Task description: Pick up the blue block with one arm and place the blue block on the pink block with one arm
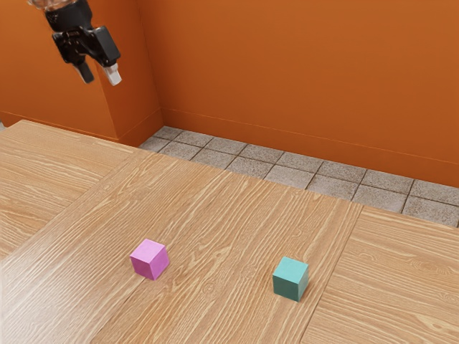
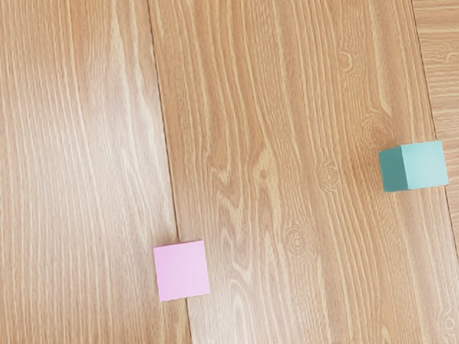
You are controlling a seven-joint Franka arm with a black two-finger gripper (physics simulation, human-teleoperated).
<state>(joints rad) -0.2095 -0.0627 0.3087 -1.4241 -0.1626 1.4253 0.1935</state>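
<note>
The blue block [image 1: 290, 278], teal in colour, rests on the wooden table toward the exterior view's right. The pink block [image 1: 150, 259] sits on the table well apart from it, toward the exterior view's left. My gripper [image 1: 100, 73] hangs high above the table at the exterior view's upper left, far from both blocks, open with nothing between its fingers. From the wrist view I look down on the pink block [image 2: 181, 270] and the blue block [image 2: 414, 165], each lying alone on the wood.
The wooden table [image 1: 215, 215] is made of planks with seams. Beyond its far edge lie a grey tiled floor [image 1: 301, 168] and an orange wall [image 1: 301, 72].
</note>
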